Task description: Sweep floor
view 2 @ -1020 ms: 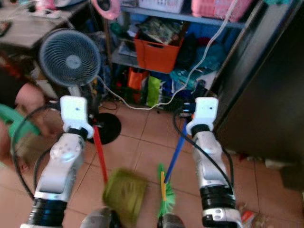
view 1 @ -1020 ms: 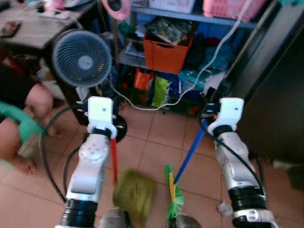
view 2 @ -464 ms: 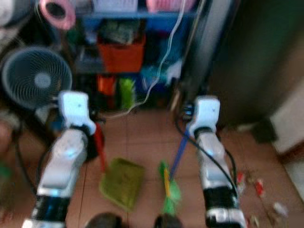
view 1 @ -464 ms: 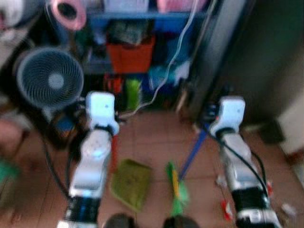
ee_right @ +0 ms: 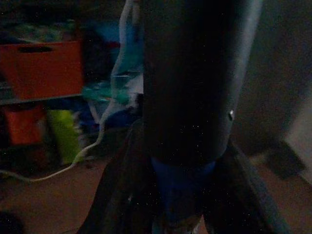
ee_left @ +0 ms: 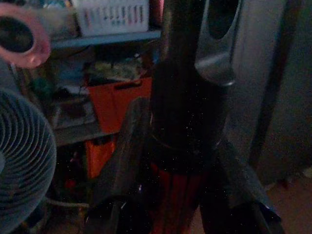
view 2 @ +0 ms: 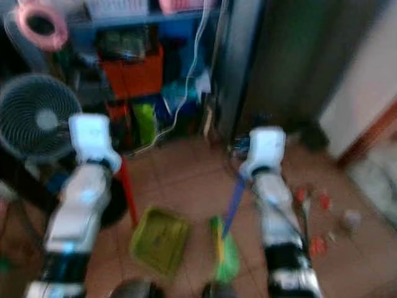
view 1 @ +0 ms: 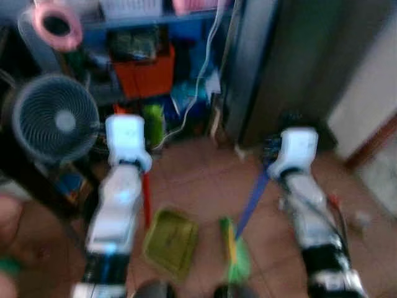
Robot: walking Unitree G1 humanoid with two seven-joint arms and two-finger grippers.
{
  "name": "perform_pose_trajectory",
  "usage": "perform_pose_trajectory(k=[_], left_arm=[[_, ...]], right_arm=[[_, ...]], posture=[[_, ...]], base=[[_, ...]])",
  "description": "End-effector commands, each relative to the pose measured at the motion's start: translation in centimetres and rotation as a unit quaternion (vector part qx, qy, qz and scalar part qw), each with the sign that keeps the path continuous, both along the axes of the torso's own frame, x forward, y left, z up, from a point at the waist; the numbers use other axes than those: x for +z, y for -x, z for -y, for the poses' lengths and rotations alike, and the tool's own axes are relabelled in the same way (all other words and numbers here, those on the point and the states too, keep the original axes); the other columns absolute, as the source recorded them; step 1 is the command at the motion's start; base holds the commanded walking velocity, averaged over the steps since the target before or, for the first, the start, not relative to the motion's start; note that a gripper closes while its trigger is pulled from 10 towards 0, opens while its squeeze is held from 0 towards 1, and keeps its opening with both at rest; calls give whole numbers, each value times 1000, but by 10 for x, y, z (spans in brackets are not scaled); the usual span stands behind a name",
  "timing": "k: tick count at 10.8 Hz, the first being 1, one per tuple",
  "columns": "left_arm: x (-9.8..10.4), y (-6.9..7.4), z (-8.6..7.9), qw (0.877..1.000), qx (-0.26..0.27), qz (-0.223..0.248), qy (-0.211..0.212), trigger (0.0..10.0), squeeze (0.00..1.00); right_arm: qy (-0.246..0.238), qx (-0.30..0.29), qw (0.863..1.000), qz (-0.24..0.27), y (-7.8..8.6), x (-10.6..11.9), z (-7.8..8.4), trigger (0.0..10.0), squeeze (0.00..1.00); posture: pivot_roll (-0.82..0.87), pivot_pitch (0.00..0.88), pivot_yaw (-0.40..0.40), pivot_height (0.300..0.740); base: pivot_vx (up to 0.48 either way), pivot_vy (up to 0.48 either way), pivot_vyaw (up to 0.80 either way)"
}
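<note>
Both head views are blurred. A pedestal fan stands at the left, close beside the left arm, with a pink ring-shaped thing above it. Behind them a blue shelf unit is crowded: an orange crate holds dark things too blurred to name, a white slatted basket sits on the top shelf, and green and orange bags fill the bottom. A white cable hangs down the shelf front to the floor. To the right of the shelf stands a tall dark cabinet.

The left tool is closed round the red handle of a green dustpan, which lies on the terracotta tile floor between the arms. The right tool is clamped on the blue handle of the green-bristled broom, whose head rests just beside the dustpan.

Small scraps of litter, red and pale, lie on the tiles right of the right arm. Open floor runs from the dustpan up to the shelf foot.
</note>
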State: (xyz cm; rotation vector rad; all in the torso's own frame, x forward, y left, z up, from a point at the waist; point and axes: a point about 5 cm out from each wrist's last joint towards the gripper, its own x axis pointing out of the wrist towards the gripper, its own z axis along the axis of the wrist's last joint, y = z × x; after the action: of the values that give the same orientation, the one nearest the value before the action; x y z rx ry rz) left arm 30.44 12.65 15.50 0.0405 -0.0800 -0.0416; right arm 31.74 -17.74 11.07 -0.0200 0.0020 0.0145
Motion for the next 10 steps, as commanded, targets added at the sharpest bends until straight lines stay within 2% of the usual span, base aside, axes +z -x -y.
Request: perform_pose_trajectory(k=[1, 3, 4, 8, 10], left_arm=[[17, -2, 3, 999, -9, 33, 21, 10000, 0], [16, -1, 5, 999, -8, 38, 13, 10000, 0], [21, 2, 5, 998, -8, 65, -6, 10000, 0], [24, 4, 9, 996, -43, 76, 29, 10000, 0], [23, 4, 10, 995, -51, 74, 39, 10000, 0]], right_arm=[[4, 5, 1000, 7, -3, 5, -4, 10000, 0], [2, 4, 1000, 8, -4, 6, -2, 10000, 0], [5, 8, 1000, 12, -5, 7, -2, 10000, 0], [8, 8, 1000, 11, -7, 6, -1, 10000, 0], [9, 8, 1000, 11, -6, 5, -1, 10000, 0]], posture=[[39, 71, -3, 740], [41, 65, -14, 740], [41, 61, -19, 740], [36, 46, -29, 740], [31, 35, -18, 740]], base=[[0, 480, -800], [0, 480, -725], [0, 0, 0], [0, 0, 0], [293, 0, -713]])
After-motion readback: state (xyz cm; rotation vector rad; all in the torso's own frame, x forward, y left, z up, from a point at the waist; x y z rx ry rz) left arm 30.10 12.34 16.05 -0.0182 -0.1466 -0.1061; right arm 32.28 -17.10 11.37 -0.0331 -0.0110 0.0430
